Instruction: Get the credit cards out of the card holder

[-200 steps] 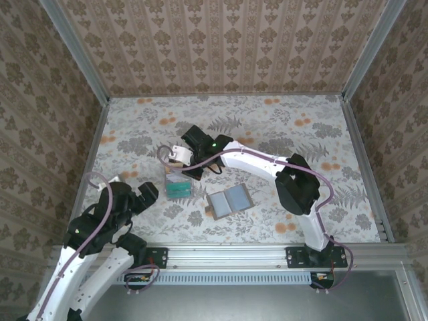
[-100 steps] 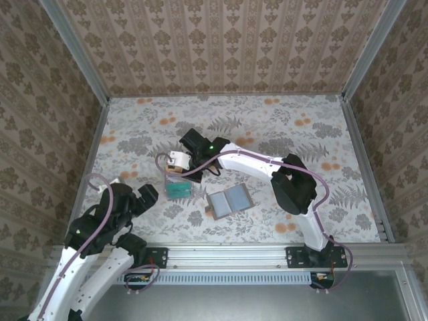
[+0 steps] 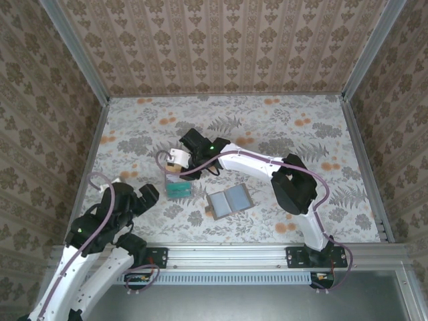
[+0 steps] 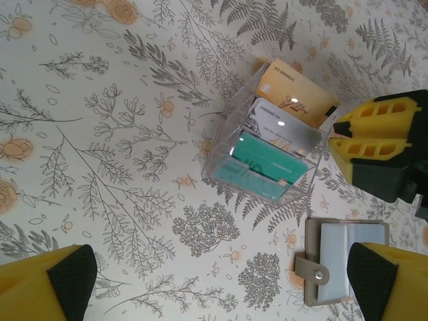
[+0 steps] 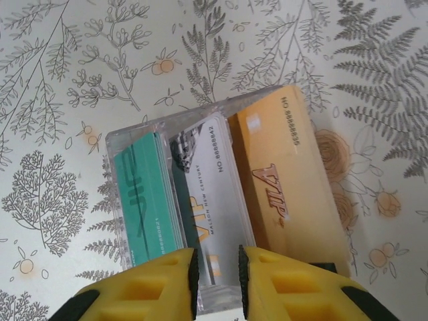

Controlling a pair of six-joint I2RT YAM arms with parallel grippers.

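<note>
Parting slightly above the clear tray (image 5: 127,140), our right gripper (image 5: 215,281) has just freed the silver card (image 5: 210,167), one more delivered, we judge; left gripper (image 4: 221,277) gapes wide.

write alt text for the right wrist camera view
A clear tray on a flowered table holds teal cards, a silver card and an orange card side by side. The right gripper, its yellow fingers slightly parted, hangs over the silver card's near end.
</note>
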